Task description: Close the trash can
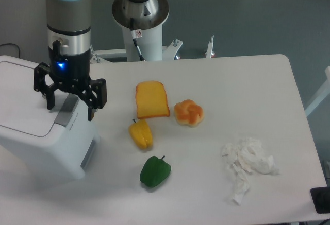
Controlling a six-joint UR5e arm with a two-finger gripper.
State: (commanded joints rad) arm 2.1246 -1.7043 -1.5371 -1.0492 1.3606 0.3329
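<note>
The trash can (41, 142) is a big white boxy bin at the table's left edge. Its flat white lid (23, 99) lies down on the body. A grey push tab (67, 113) sits at the lid's right edge. My gripper (70, 104) hangs just above that tab, open, with one black finger (50, 99) over the lid and the other (93, 109) past the bin's right side. Nothing is between the fingers.
On the white table right of the bin lie a slice of toast (152, 99), a bun (188, 113), a yellow pepper (141, 134) and a green pepper (155, 171). Crumpled white tissue (247, 166) lies at the front right. The arm's base (140, 19) stands behind.
</note>
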